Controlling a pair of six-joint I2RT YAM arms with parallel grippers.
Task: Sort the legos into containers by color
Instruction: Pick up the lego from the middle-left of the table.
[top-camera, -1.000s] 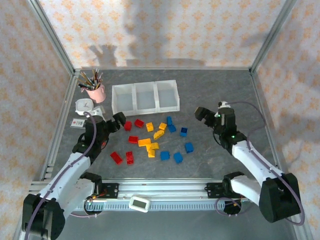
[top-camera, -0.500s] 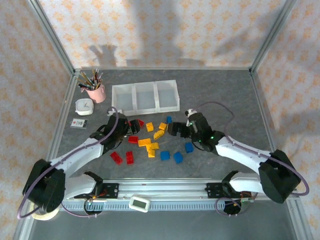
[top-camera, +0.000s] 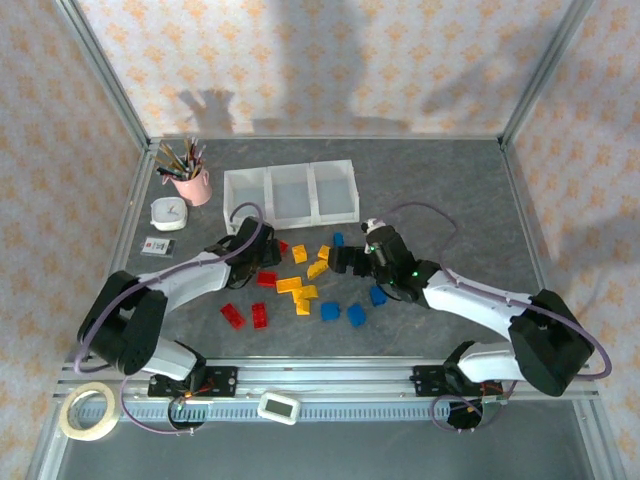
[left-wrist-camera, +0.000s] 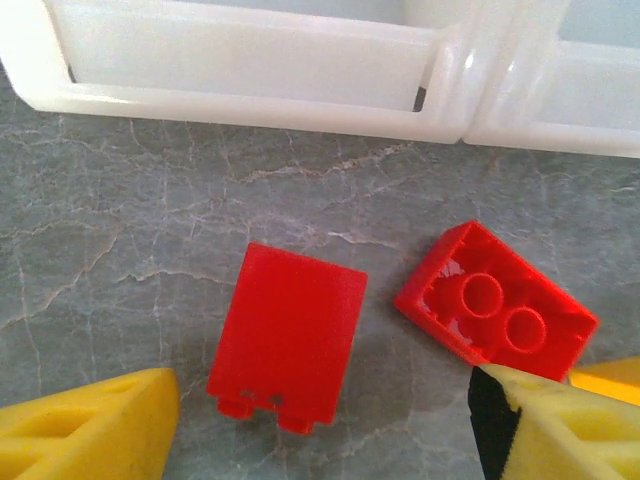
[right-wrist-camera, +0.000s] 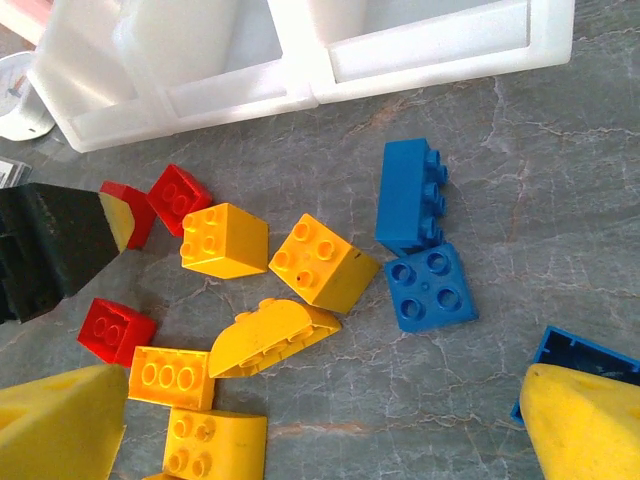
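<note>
Red, yellow and blue legos (top-camera: 300, 285) lie scattered mid-table, in front of the three joined white containers (top-camera: 290, 192), whose bins look empty. My left gripper (top-camera: 264, 254) is open and low over two red legos. In the left wrist view one red lego (left-wrist-camera: 288, 350) lies between the yellow fingertips (left-wrist-camera: 90, 425), and a second red lego (left-wrist-camera: 497, 303) lies studs-down to its right. The container wall (left-wrist-camera: 250, 60) is just beyond. My right gripper (top-camera: 342, 260) is open over the scattered legos. Yellow legos (right-wrist-camera: 322, 262) and blue legos (right-wrist-camera: 430, 285) lie ahead of it.
A pink cup of pencils (top-camera: 190, 182), a white clock (top-camera: 168, 213) and a small card (top-camera: 158, 246) sit at the back left. A tape roll (top-camera: 88, 411) and a white device (top-camera: 278, 407) lie by the front rail. My left gripper shows as a black shape (right-wrist-camera: 50, 250).
Both arms have reached inward to the pile. The left gripper came right over the red legos. The right gripper swung left toward the yellow and blue ones. No lego has moved.
</note>
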